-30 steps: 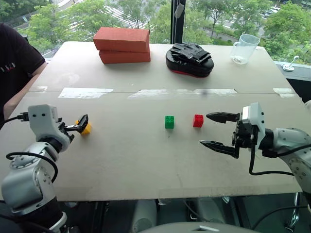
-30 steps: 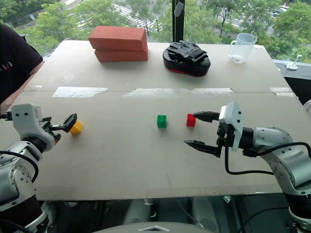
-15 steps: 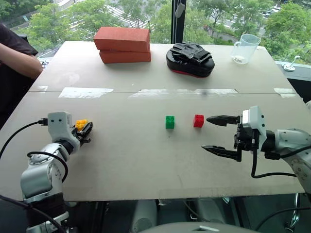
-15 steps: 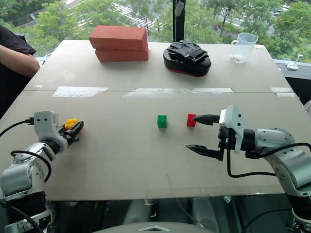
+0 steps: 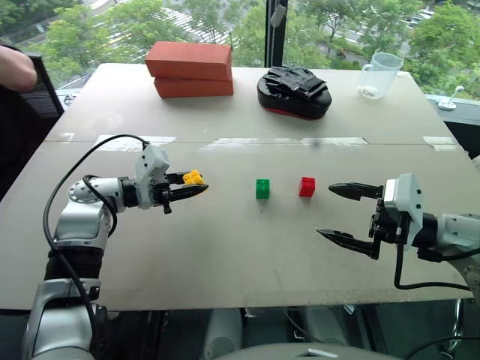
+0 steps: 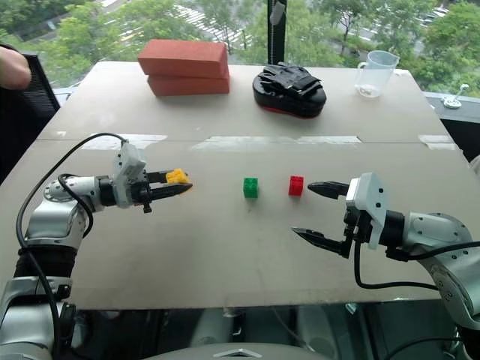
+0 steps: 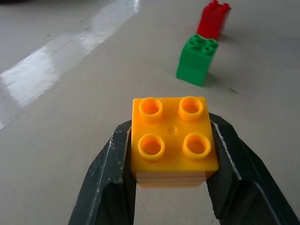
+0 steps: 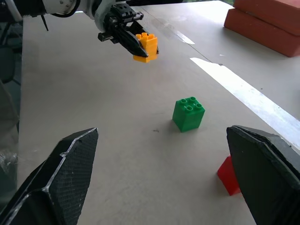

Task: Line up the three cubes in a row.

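In the left eye view, the yellow cube (image 5: 193, 178) is grasped between the fingers of the left hand (image 5: 196, 188) and is held above the bench (image 5: 225, 247), with its studs upward. The green cube (image 5: 262, 188) and the red cube (image 5: 306, 187) are standing on the bench, near each other but apart, to the right of the yellow one. The right hand (image 5: 335, 212) is seen released, its two fingers spread wide, just beside the red cube and holding nothing. At the far side of the bench two large red bricks (image 5: 190, 69) are stacked, and a black pad (image 5: 292, 91) and a clear cup (image 5: 379, 74) are placed there too.

In the left wrist view, the yellow cube is clenched on two opposite sides by the fingers (image 7: 110, 183). The green cube and, further on, the red cube are seen beyond it.

In the right wrist view, the open fingers (image 8: 65, 164) are seen wide apart, with the green cube between them in the distance and the red cube close to one finger.
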Robot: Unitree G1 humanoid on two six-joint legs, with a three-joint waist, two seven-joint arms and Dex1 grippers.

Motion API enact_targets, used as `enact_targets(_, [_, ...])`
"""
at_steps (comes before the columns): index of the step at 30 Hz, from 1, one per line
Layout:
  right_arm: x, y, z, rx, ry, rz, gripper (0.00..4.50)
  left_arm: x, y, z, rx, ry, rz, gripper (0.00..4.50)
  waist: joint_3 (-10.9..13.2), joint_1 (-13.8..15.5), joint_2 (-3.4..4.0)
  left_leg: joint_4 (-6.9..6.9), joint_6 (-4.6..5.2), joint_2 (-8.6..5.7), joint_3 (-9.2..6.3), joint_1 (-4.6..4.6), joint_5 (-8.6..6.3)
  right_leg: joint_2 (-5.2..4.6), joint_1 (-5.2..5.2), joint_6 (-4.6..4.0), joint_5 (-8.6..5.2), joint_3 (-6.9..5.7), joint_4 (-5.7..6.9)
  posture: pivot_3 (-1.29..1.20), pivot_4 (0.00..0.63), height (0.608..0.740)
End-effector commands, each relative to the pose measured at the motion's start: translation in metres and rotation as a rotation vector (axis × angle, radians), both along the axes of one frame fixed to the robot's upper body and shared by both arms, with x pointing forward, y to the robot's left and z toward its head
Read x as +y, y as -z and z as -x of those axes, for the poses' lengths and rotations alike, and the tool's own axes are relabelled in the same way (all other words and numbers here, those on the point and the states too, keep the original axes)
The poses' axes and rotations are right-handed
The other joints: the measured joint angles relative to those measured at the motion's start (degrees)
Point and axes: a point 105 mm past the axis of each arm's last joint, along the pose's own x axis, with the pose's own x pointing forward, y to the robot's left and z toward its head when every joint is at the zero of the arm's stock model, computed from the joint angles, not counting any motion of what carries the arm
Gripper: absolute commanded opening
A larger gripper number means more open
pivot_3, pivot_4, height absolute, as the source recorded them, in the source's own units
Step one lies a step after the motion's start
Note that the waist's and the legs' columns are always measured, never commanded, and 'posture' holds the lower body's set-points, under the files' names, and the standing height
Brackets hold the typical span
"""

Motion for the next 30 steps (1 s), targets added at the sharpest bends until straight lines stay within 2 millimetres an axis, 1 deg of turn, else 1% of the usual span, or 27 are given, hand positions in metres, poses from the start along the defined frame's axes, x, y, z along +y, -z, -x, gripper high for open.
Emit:
enact_targets(1, [0.003,-0.013,0.01,-0.059,0.014,0.008,4.5,-0.009,0.005,-0.01,-0.008,0.187,-0.141,1.33,0.0,0.12,-0.01,0.0,0.0,0.0,-0.03,-0.08,0.0,0.06,-0.06,0.0,0.0,-0.02,-0.02,0.0,0.15,0.74])
enact_targets(5, [0.001,-0.012,0.017,-0.058,0.056,0.017,4.5,-0.02,0.004,-0.023,-0.04,0.259,-0.199,1.33,0.01,-0.02,-0.02,0.0,0.0,0.0,-0.08,-0.19,0.0,0.09,-0.08,0.04,0.01,-0.02,-0.08,0.0,0.15,0.74])
enact_targets(8, [0.0,-0.012,0.02,-0.055,0.071,0.018,4.5,-0.022,0.007,-0.025,-0.043,0.282,-0.231,1.33,0.01,-0.25,-0.02,0.0,0.0,0.01,-0.09,-0.21,0.0,0.13,-0.11,0.26,0.12,0.0,-0.08,0.0,0.15,0.74])
enact_targets(12, [0.0,-0.013,0.021,-0.056,0.088,0.017,4.5,-0.027,0.006,-0.028,-0.055,0.301,-0.241,1.33,0.01,-0.07,-0.03,0.0,0.01,0.04,-0.16,-0.22,0.0,0.16,-0.12,0.26,0.11,-0.06,-0.06,0.0,0.15,0.74])
enact_targets(14, [0.001,-0.013,0.022,-0.055,0.09,0.017,4.5,-0.027,0.005,-0.028,-0.061,0.304,-0.24,1.33,0.01,-0.03,-0.03,0.01,0.0,0.05,-0.18,-0.23,0.0,0.15,-0.12,0.25,0.12,-0.07,-0.05,0.0,0.15,0.74])
enact_targets(16, [0.0,-0.013,0.022,-0.053,0.093,0.018,4.5,-0.026,0.006,-0.028,-0.061,0.305,-0.245,1.33,0.01,-0.03,-0.03,0.08,0.01,0.04,-0.17,-0.23,0.0,0.13,-0.1,0.05,0.01,-0.06,-0.02,0.0,0.15,0.74])
enact_targets(24, [-0.007,-0.013,0.02,-0.047,0.105,0.04,4.5,-0.025,0.006,-0.029,-0.063,0.303,-0.259,1.33,0.01,0.0,-0.03,0.1,0.01,0.03,-0.21,-0.25,0.0,0.14,-0.1,0.07,0.01,-0.09,0.01,0.0,0.15,0.74])
enact_targets(26, [-0.008,-0.014,0.02,-0.046,0.106,0.041,4.5,-0.026,0.006,-0.03,-0.064,0.296,-0.252,2.36,0.01,0.0,-0.03,0.1,0.01,0.04,-0.23,-0.26,0.0,0.14,-0.1,0.08,0.02,-0.11,0.0,0.0,0.15,0.74])
enact_targets(27, [-0.008,-0.014,0.02,-0.045,0.105,0.042,4.5,-0.026,0.006,-0.03,-0.064,0.296,-0.252,2.65,0.01,0.0,-0.03,0.1,0.01,0.04,-0.23,-0.26,0.0,0.14,-0.1,0.08,0.02,-0.11,0.0,0.0,0.15,0.74])
enact_targets(30, [-0.008,-0.013,0.02,-0.043,0.105,0.044,4.5,-0.027,0.007,-0.03,-0.057,0.295,-0.234,3.96,0.01,-0.02,-0.03,0.1,0.01,0.04,-0.23,-0.26,0.0,0.14,-0.1,0.08,0.01,-0.11,0.01,0.0,0.15,0.74])
